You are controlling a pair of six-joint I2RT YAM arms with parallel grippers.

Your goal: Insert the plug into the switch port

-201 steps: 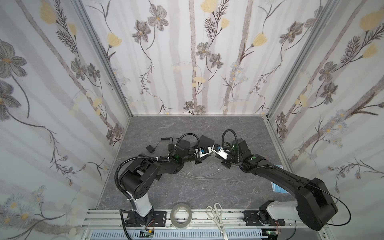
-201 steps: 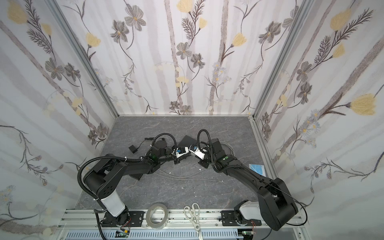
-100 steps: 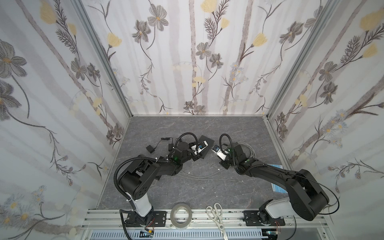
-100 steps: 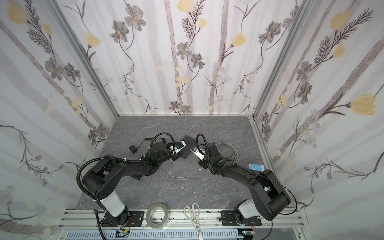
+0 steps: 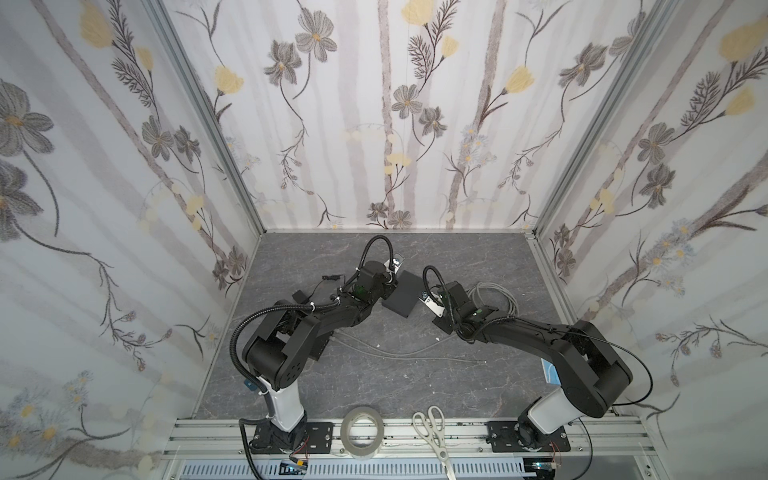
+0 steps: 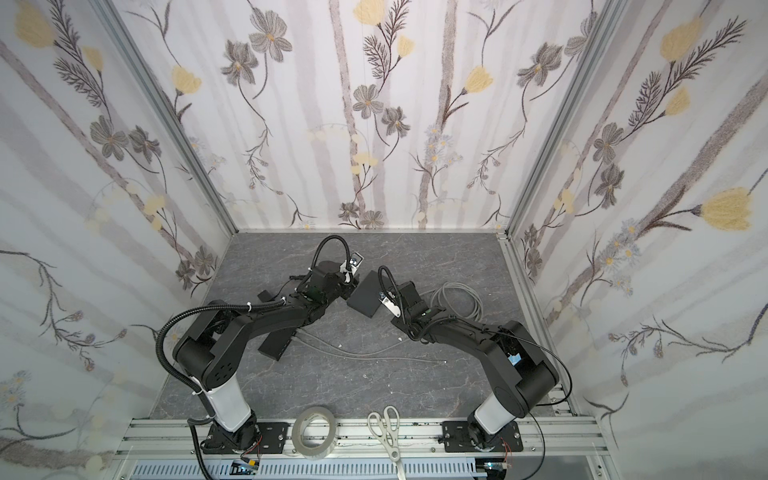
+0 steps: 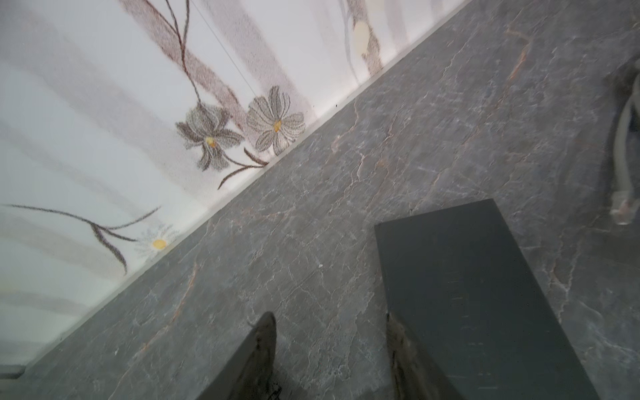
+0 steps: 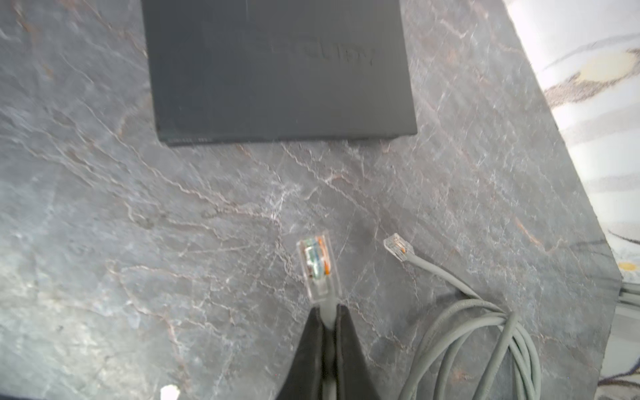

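Right hand pinching round grey cable just behind clear boxy plug, plug over veined stone-look desk, apart from flat matte dark switch, left hand spread beside switch edge

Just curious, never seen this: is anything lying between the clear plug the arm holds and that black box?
Nothing visible. In the right wrist view only bare table lies between the held plug and the switch. The other plug on the cable lies off to one side. The ports do not show.
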